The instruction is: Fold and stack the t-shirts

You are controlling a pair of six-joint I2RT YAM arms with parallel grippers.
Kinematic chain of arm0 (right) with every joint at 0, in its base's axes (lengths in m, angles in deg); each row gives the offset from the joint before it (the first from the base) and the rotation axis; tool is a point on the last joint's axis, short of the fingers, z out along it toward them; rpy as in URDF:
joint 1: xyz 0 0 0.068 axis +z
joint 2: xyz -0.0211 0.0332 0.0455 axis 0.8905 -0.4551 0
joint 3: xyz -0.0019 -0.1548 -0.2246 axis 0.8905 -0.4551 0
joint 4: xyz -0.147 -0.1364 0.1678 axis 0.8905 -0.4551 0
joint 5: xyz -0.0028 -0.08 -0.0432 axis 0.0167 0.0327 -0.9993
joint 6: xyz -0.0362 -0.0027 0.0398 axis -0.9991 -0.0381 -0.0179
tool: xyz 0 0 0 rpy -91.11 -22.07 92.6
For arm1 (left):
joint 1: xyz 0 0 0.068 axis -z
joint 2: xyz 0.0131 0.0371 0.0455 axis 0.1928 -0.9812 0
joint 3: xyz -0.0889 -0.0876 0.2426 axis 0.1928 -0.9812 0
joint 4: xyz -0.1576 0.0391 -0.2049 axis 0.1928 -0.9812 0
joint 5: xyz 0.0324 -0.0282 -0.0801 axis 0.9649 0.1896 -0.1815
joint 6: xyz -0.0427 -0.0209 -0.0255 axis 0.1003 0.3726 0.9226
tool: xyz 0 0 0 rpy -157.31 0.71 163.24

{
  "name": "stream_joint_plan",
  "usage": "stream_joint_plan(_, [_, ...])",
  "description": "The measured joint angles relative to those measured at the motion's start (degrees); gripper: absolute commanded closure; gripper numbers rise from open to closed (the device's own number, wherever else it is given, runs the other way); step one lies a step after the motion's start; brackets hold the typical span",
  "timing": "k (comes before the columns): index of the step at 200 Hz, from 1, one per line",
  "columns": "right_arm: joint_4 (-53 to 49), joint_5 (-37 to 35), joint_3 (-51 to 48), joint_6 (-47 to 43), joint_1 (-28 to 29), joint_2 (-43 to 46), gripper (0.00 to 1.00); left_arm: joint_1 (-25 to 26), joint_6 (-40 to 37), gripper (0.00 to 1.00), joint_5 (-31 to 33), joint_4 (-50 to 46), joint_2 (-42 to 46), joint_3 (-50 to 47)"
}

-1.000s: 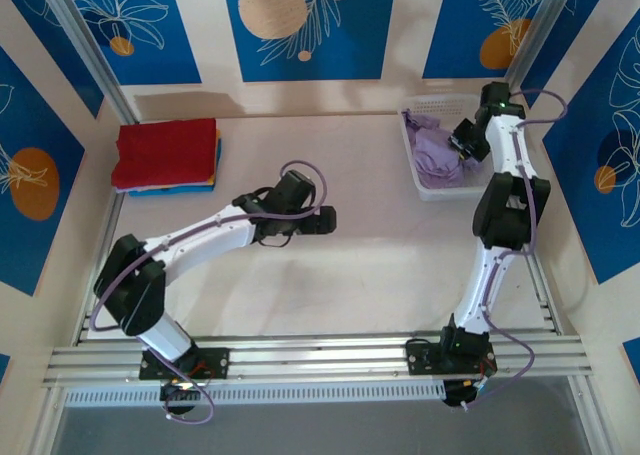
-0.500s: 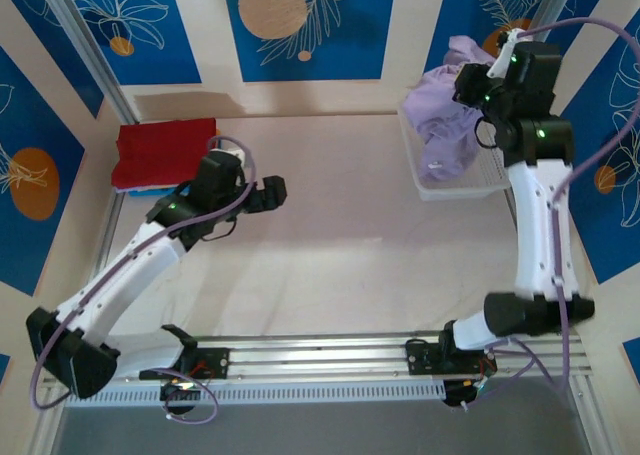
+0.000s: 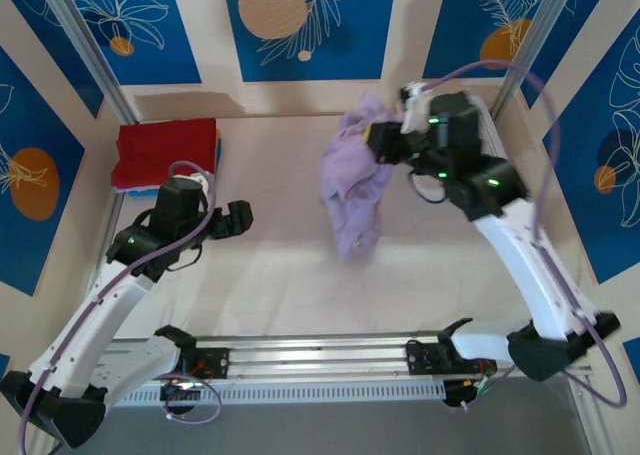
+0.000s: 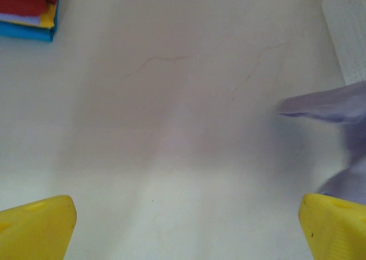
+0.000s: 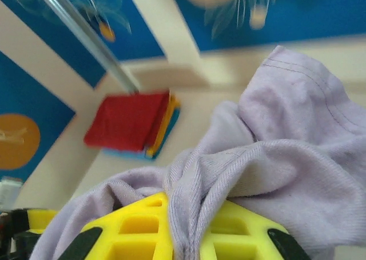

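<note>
A lavender t-shirt [image 3: 355, 190] hangs bunched in the air over the middle of the table, its lower end near the tabletop. My right gripper [image 3: 382, 140] is shut on its upper edge. In the right wrist view the cloth [image 5: 286, 134] is pinched in a thick fold between the yellow fingers [image 5: 137, 231]. The folded t-shirts [image 3: 165, 153] lie stacked at the back left, red on top, with yellow and blue edges [image 5: 160, 128] below. My left gripper [image 3: 240, 218] stands open over bare table left of the hanging shirt. Its yellow fingertips [image 4: 34, 226] are far apart, with nothing between them.
A white perforated basket [image 4: 346, 26] sits at the back right of the table. Blue and cream wall panels close in the back and both sides. An aluminium rail [image 3: 320, 355] carrying both arm bases runs along the near edge.
My right arm lifted the lavender t-shirt out of the basket and swung it left over the table's middle. My left arm drew back to the left, still open.
</note>
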State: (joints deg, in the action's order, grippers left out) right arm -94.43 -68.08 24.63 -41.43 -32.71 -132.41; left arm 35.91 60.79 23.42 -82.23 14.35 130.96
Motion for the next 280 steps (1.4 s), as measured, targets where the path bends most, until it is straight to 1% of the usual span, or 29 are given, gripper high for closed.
stream_joint_plan(3, [0.2,0.3,-0.8,0.5,0.4,-1.0,0.48,0.0,0.0,0.01,-0.1,-0.1,0.3,-0.3])
stream_joint_plan(7, [0.3,0.8,-1.6,1.7,1.0,-3.1,0.43,0.0,0.0,0.01,-0.2,-0.3,0.7,-0.9])
stream_joint_plan(20, [0.7,2.6,-1.7,3.7,2.5,-10.6,0.33,-0.1,0.0,0.01,-0.6,-1.2,1.7,-2.9])
stream_joint_plan(26, [0.0,3.3,-0.5,4.4,3.2,-14.5,0.3,-0.1,0.1,0.0,-0.9,-1.4,2.1,-3.9])
stream_joint_plan(41, [-1.4,5.0,3.6,5.7,4.4,-23.1,0.26,-0.1,0.5,0.01,-1.9,-1.9,2.8,-6.6])
stream_joint_plan(60, [-3.2,6.7,6.6,7.2,5.1,-28.2,0.23,-0.1,1.4,0.01,-2.8,-2.3,4.1,-9.8])
stream_joint_plan(80, [-5.3,6.9,8.1,8.3,4.7,-28.1,0.23,-0.1,3.2,0.01,-3.8,-2.1,6.0,-12.7])
stream_joint_plan(102, [-7.0,6.8,8.3,9.6,3.2,-26.6,0.25,-0.1,6.2,0.01,-6.2,0.6,6.7,-17.0])
stream_joint_plan(125, [-8.1,6.6,5.3,10.2,1.0,-24.8,0.28,1.9,9.4,0.01,-7.5,4.4,4.3,-20.9])
stream_joint_plan(162, [-9.0,9.0,-5.4,10.6,-2.4,-23.9,0.35,7.4,12.4,0.06,-7.6,11.6,-3.1,-21.6])
stream_joint_plan(171, [-9.0,9.7,-8.3,10.6,-2.8,-23.9,0.37,8.2,12.8,0.07,-7.6,13.4,-5.5,-21.4])
stream_joint_plan(199, [-6.9,12.9,-15.8,11.2,-2.8,-24.0,0.48,10.4,13.4,0.1,-7.6,17.9,-14.1,-19.2])
stream_joint_plan(221, [-4.1,15.9,-19.5,11.8,-2.6,-25.0,0.5,11.5,13.6,0.15,-7.6,20.8,-20.5,-16.2])
stream_joint_plan(237, [-1.9,17.5,-20.5,12.2,-2.3,-26.9,0.52,12.0,13.4,0.21,-7.7,22.9,-24.7,-13.6])
stream_joint_plan(250, [-0.2,18.5,-20.5,12.5,-1.9,-28.5,0.56,12.3,13.0,0.26,-7.7,24.3,-27.5,-11.8])
stream_joint_plan(260, [0.9,19.2,-20.5,12.6,-1.6,-29.6,0.62,12.4,12.4,0.32,-7.7,25.2,-29.7,-10.5])
stream_joint_plan(280, [2.4,20.1,-20.5,13.3,-1.4,-31.2,0.78,12.6,11.7,0.5,-7.5,26.3,-33.5,-8.6])
